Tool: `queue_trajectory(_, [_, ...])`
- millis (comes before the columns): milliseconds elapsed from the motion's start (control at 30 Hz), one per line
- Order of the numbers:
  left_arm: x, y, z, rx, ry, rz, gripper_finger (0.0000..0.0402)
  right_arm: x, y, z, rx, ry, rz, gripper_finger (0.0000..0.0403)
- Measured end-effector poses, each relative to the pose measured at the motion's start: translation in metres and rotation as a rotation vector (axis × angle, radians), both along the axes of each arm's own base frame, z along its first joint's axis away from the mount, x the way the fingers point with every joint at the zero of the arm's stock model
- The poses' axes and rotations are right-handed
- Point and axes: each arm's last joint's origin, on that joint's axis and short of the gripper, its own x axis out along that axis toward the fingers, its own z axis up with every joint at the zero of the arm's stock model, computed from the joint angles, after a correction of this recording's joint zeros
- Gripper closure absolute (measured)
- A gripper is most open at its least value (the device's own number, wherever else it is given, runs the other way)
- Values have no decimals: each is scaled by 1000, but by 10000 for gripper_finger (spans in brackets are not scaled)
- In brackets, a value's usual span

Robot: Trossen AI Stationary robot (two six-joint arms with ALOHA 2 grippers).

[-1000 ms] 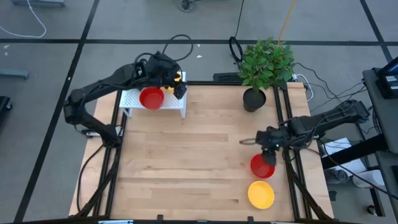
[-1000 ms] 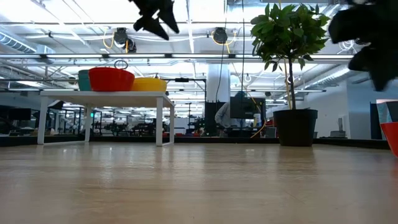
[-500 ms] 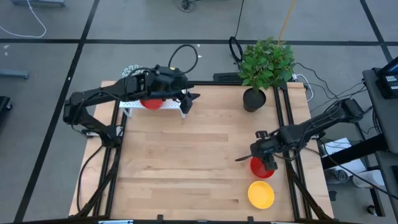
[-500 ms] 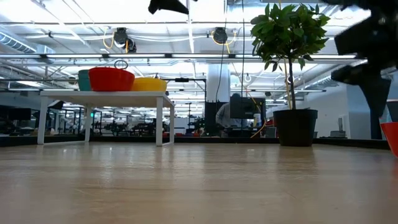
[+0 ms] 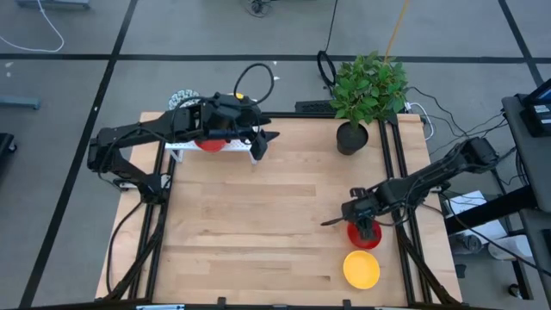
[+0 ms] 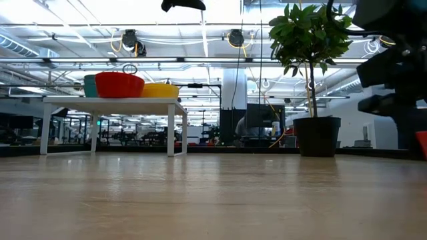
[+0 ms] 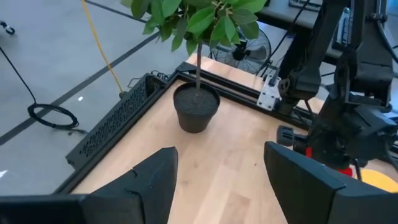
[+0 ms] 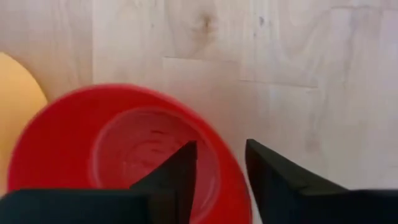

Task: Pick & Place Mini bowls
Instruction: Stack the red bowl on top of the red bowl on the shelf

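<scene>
A red mini bowl (image 8: 124, 155) sits on the table near the right edge, with a yellow bowl (image 5: 362, 269) just nearer the front. My right gripper (image 8: 221, 171) points down over the red bowl, open, one finger inside it and one outside its rim. On the white rack (image 6: 113, 101) at the far left stand a red bowl (image 6: 120, 85), a yellow bowl (image 6: 161, 90) and a speckled bowl (image 5: 182, 98). My left gripper (image 5: 263, 138) hangs open and empty high above the rack's right end. My right gripper comes at the red bowl from above, pointing steeply down. One finger (image 8: 180, 171) is inside the bowl and the other (image 8: 267, 171) outside, with the rim (image 8: 235, 180) between them. I cannot tell whether either finger touches it. The bowl rests on the table.
A black pot with a leafy plant (image 5: 351, 136) stands at the far right of the table. The wide wooden middle of the table (image 5: 258, 224) holds nothing. Black frame rails (image 5: 405, 250) run along both side edges.
My right gripper has come down and a little toward the near edge, rolling as it sank, and now stands over the red bowl's rim. My left gripper has swung from above the rack's bowls toward the table's right. The bowls have not moved.
</scene>
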Motion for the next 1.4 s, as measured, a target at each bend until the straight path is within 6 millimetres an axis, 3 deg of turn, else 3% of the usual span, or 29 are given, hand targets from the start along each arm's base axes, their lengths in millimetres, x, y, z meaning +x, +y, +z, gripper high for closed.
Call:
queue_trajectory(267, [0, -1, 0, -3, -1, -1, 158, 1, 1, -9, 33, 37, -89, 393])
queue_trajectory(500, [0, -1, 0, -4, -1, -1, 158, 11, -2, -6, 83, -44, -168, 400])
queue_trajectory(900, [0, -1, 0, -7, -2, -2, 158, 44, -39, -3, 159, -245, -335, 402])
queue_trajectory(1400, [3, -20, 0, -6, 1, -63, 158, 110, -78, -17, 101, -220, -367, 400])
